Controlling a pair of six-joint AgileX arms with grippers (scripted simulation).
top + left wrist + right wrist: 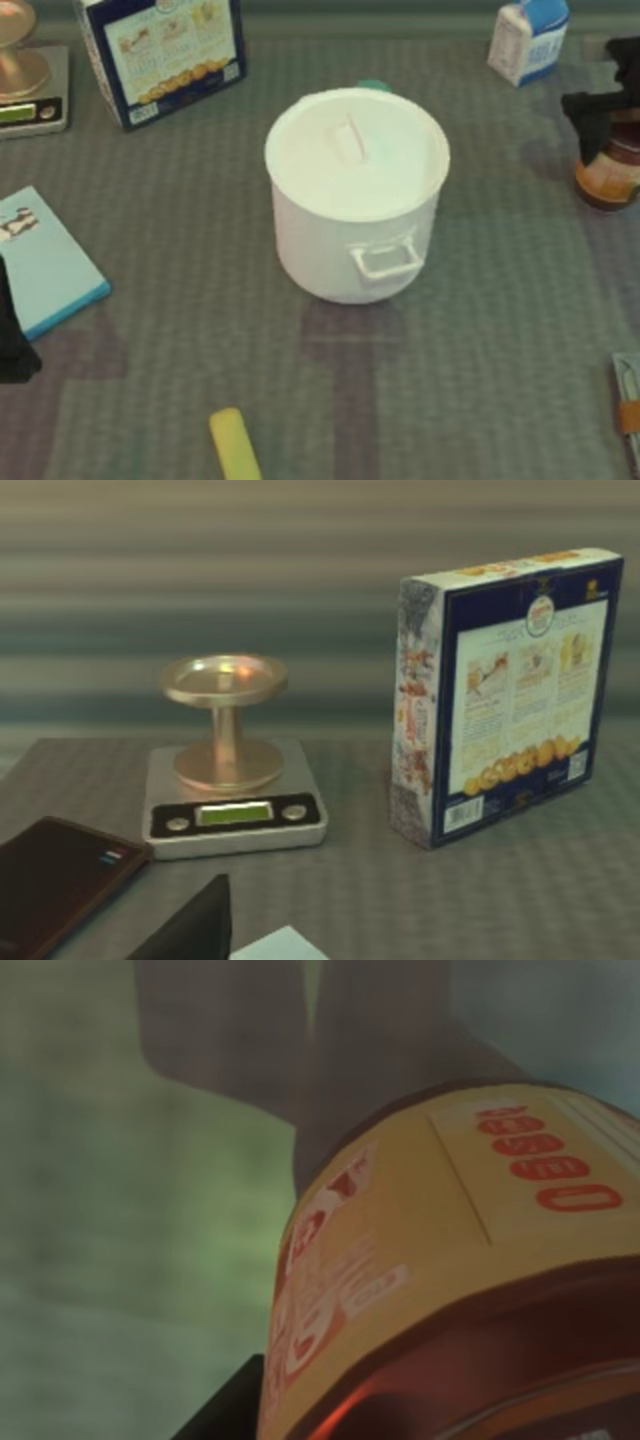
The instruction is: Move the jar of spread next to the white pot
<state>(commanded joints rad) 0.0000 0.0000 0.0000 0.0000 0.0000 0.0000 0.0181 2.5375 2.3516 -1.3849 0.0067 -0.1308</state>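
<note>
**Operator:** I have the jar of spread (pixel 607 176) at the right edge of the table, well apart from the white pot (pixel 352 190), which stands near the middle with its lid on. My right gripper (pixel 603 110) sits directly over the jar, covering its lid from above, so only the brown glass and the orange-yellow label show beneath the black fingers.

**Observer:** Is it clamped on the jar?

**Operator:** I cannot tell. From above, the gripper body hides the fingertips, and the right wrist view is filled by the jar (pixel 450 1280) at very close range: label, dark glass below it, and just a sliver of black at the lower edge. Neither shows whether the fingers press the jar or stand clear of it. The jar looks upright on the table.

**Observer:** And the other arm?

**Operator:** My left gripper (pixel 12 340) is parked at the left edge of the table, beside a light blue book (pixel 45 262). Its fingers I cannot judge either; only a dark tip shows in the left wrist view.

**Observer:** Anything around the pot?

**Operator:** A blue cereal box (pixel 165 55) stands behind it to the left, with a kitchen scale (pixel 32 100) at the far left carrying a brass stand (pixel 224 720). A blue-and-white carton (pixel 528 38) stands at the back right, just behind the jar and gripper. A yellow object (pixel 235 445) lies at the front edge, nearer than the pot.
</note>
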